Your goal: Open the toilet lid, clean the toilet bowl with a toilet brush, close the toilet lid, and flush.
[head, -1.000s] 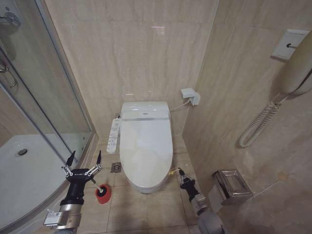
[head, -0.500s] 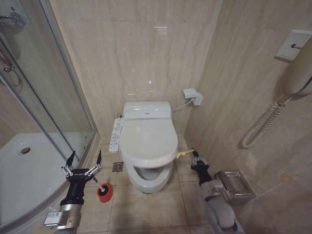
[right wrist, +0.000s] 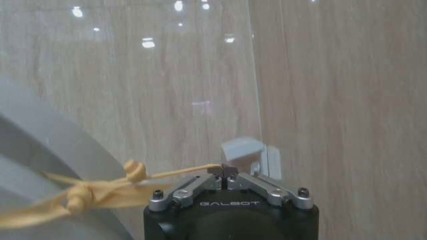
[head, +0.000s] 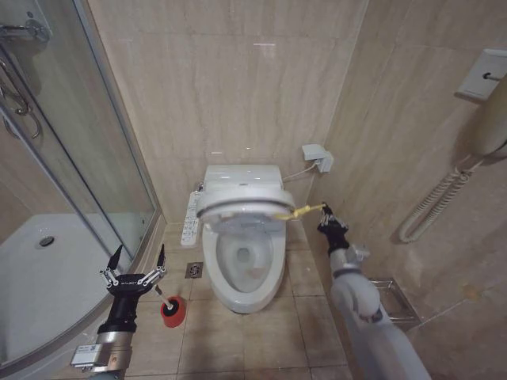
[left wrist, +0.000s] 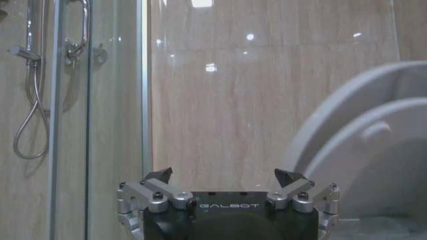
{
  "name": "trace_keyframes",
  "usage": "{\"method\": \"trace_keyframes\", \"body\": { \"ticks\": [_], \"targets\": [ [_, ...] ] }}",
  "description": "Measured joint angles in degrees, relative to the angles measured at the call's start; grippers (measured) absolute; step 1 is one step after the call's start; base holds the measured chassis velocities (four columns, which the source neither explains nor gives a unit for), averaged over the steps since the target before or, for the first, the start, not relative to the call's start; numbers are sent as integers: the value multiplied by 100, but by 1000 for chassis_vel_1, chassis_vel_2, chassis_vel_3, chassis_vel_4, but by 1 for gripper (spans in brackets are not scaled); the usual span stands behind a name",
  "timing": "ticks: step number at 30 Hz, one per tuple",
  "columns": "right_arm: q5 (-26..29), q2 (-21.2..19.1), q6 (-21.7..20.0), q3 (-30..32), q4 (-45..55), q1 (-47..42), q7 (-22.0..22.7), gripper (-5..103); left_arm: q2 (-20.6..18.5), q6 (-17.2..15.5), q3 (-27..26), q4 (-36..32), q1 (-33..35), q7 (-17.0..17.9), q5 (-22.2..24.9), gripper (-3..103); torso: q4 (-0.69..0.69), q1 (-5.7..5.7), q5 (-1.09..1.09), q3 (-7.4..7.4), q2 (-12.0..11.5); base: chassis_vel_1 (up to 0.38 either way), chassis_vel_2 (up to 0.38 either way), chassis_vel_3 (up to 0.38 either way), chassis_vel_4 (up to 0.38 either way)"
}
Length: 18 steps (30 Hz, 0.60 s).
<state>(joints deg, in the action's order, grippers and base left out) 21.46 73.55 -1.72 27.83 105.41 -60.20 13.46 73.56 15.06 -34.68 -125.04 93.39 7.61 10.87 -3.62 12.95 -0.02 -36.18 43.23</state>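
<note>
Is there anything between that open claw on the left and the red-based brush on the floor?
Nothing visible. The left gripper hovers open above the brush, with bare floor tiles around it. The toilet bowl stands off to the side, not between them.

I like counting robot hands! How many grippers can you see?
2. The left gripper hangs open above the brush by the shower. The right gripper is shut on the yellow tie of the half-raised lid.
</note>
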Motion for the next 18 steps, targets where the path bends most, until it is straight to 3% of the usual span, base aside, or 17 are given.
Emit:
{"method": "trace_keyframes", "body": {
  "ticks": [7,9,18],
  "targets": [
    [216,-232,-105,-267,-519,763,28,1,0,0,0,0,0,0,0,100,-8,0,1,0,0,0,0,0,0],
    [268,-270,-165,-471,-748,1167,213,1,0,0,0,0,0,0,0,100,-9,0,0,0,0,0,0,0,0],
    [320,-195,-235,-1002,-1492,2219,320,1,0,0,1,0,0,0,0,100,-10,1,0,-1,0,0,0,0,0]
  ]
}}
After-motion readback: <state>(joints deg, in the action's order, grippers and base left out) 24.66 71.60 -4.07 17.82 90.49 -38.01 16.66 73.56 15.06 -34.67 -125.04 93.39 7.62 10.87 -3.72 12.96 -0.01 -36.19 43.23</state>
